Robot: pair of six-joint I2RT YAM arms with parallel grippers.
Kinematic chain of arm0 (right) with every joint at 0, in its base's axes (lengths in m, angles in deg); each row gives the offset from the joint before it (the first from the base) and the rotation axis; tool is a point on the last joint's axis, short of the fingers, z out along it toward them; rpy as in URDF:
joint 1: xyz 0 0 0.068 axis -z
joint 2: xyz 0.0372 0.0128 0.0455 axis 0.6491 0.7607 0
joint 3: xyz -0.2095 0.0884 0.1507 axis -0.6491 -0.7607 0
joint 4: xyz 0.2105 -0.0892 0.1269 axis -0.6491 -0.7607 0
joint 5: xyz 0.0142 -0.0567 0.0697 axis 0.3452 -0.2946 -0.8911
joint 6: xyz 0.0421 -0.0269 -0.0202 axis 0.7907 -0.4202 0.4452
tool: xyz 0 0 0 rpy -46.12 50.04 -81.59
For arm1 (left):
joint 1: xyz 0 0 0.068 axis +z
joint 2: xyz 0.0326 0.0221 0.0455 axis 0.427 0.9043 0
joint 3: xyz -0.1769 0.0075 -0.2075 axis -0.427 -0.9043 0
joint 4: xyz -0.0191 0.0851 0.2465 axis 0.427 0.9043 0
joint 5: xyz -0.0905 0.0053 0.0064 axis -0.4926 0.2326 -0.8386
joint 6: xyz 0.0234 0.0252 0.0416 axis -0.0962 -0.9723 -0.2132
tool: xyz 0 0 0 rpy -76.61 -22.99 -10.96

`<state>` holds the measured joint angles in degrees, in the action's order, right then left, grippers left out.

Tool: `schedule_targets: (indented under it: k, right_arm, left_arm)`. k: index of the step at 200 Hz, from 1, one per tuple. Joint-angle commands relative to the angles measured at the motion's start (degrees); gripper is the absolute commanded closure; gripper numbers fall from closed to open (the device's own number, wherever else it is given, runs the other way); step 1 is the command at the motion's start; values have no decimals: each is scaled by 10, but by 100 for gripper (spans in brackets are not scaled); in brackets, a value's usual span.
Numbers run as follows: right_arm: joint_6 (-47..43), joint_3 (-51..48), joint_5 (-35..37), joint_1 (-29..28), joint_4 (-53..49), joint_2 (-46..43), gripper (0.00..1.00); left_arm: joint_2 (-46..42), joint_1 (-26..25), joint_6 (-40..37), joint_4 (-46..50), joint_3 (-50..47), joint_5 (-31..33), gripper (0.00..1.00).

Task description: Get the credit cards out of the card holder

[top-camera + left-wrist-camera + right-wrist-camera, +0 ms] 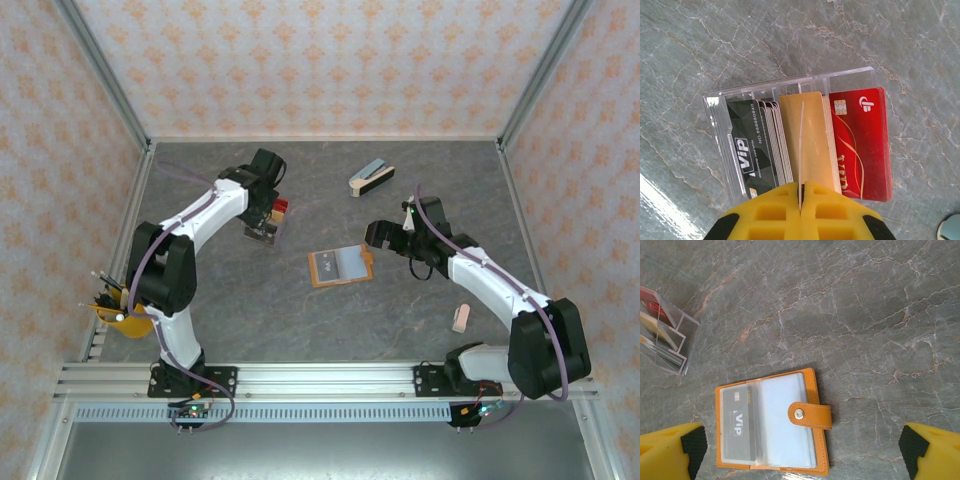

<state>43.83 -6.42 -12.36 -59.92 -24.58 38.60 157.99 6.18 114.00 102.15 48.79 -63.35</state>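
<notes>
**A:** Where does the card holder (341,266) lie?

**B:** Open and flat on the tabletop (250,310), about the middle; its long axis runs left to right in the overhead view, a little tilted; the strap (812,415) end points toward the right arm.

**A:** So which arm is nearer?

**B:** The right, plainly; the right fingers (670,452) hover just beside that strap end, spread wide with nothing between them; in the wrist view the holder sits low between them, closer to the one on the left of that view.

**A:** And the left arm?

**B:** Well apart from the holder, over the clear tray (715,125) on the left side; the left fingers (775,210) are pressed together on what looks like a thin card (801,140) seen edge-on, above the tan stack, between the black and red stacks; I judge that arm busy there.

**A:** What does the coming move turn on?

**B:** A black card (740,420) sits in a clear sleeve on the half away from the strap; its long axis runs across the line joining the right fingers; so, as I judge it, those fingers must go down and toward the holder's far half, perhaps turning to take the card by an edge; which edge of the sleeve is open, I cannot tell.
</notes>
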Motion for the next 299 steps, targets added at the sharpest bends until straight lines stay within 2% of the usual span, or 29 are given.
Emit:
schedule_targets:
  k: [1,62,95,123,200,232,265,285,299]
  right_arm:
    - [-2,-6,10,2,14,-5,0]
    - [-5,-2,10,1,6,-3,0]
    - [-6,-1,9,2,4,0,0]
    - [-7,1,6,2,2,5,0]
    - [-8,5,5,1,0,14,0]
    - [-17,6,-1,1,0,16,1]
    - [-46,21,30,-36,-13,20,5]
    - [-67,43,62,-75,-41,33,7]
    - [-77,61,81,-104,-60,45,9]
  left_arm:
    - [15,2,13,8,31,7,100]
    - [45,6,16,8,39,2,100]
    - [52,7,17,1,43,-5,88]
    - [52,8,7,3,52,3,81]
    - [36,15,-72,-8,65,-19,81]
    - [-28,15,-138,-13,38,-38,81]
    - [-104,15,-207,-9,-28,-59,80]
    - [-158,15,-236,-14,-82,-65,74]
    - [-198,15,-255,-21,-120,-70,66]
